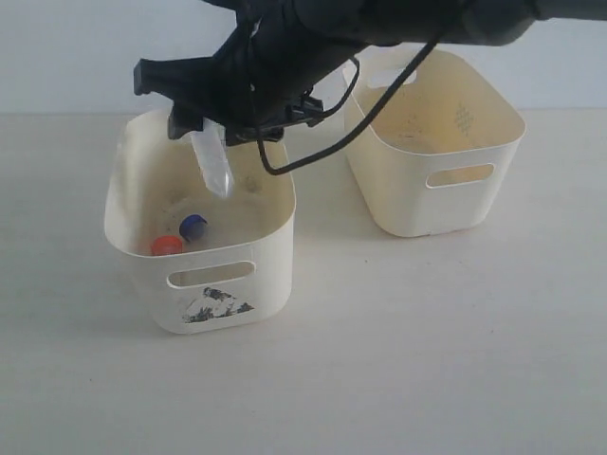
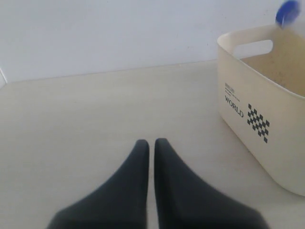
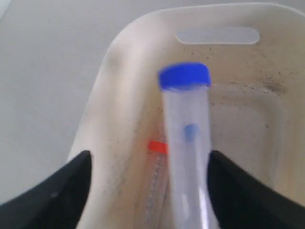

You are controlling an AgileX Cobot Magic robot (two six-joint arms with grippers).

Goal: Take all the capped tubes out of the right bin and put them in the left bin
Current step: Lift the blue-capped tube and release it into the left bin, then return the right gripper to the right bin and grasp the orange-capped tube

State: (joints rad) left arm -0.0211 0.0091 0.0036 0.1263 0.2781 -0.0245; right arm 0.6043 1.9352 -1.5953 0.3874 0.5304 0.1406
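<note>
On the pale table (image 1: 427,360) the step in hand looks like the last drop. The right end effector (image 3: 150,157) has its jaws spread wider than the blue-capped tube (image 3: 187,157) between them, over the left bin (image 1: 204,284). Beneath it on that bin's floor lie the orange-capped tube (image 1: 167,245) and the second blue-capped tube (image 1: 193,226). Farther off, the right bin (image 1: 427,204) shows no tube, so the next move is probably just to lift clear. The left end effector (image 2: 151,145) sits apart, tips together.

The right arm (image 1: 427,19) reaches in from the right, its dark wrist hanging above the back rim of the left bin (image 1: 275,275). The right tool (image 1: 216,128) points down into that bin, fingers spread wide. The left tool (image 2: 148,143) sits low beside that bin, apart from it, fingers almost together.
</note>
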